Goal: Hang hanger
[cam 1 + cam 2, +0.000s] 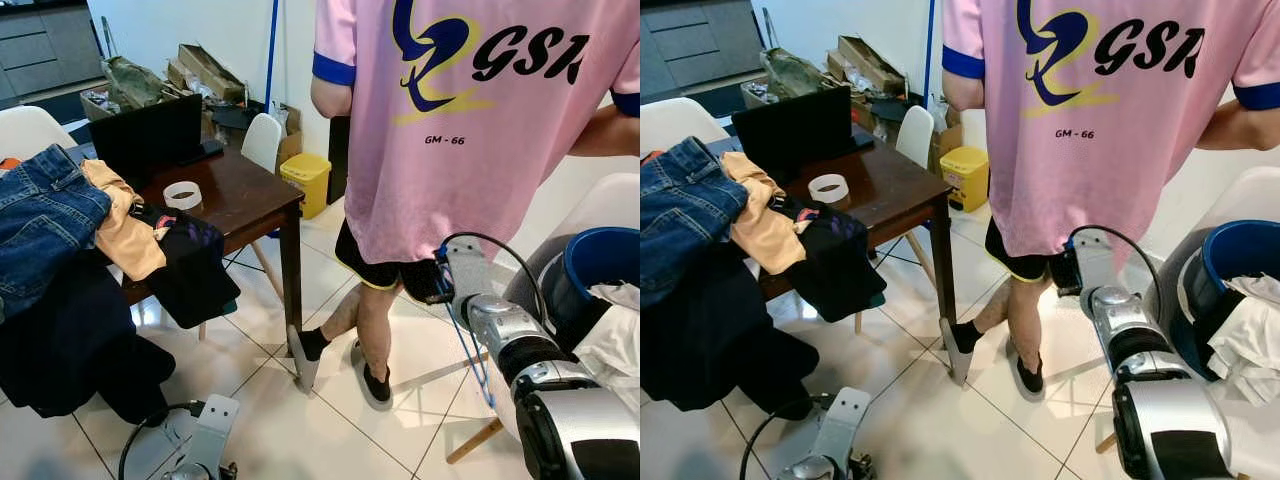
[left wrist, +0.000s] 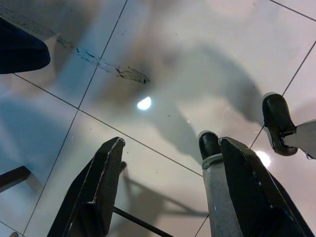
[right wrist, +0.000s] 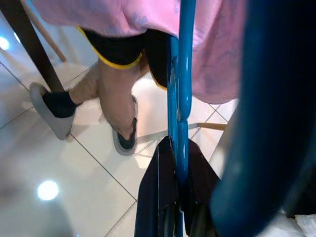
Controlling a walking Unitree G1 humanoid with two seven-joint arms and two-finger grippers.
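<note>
A thin blue hanger (image 3: pixel 180 74) is clamped between the two black fingers of my right gripper (image 3: pixel 177 144), which is shut on it. In the left eye view the hanger (image 1: pixel 478 375) hangs beneath my right wrist, close behind a person's legs. My left gripper (image 2: pixel 170 143) stands open low over the tiled floor, with nothing between its fingers. The left arm (image 1: pixel 205 435) hangs at the lower left.
A person in a pink shirt (image 1: pixel 470 120) stands right in front, back turned. A dark wooden table (image 1: pixel 240 195) on the left carries jeans (image 1: pixel 45 215), other clothes and a tape roll (image 1: pixel 182 195). A blue basket (image 1: pixel 600 255) with white cloth is at the right.
</note>
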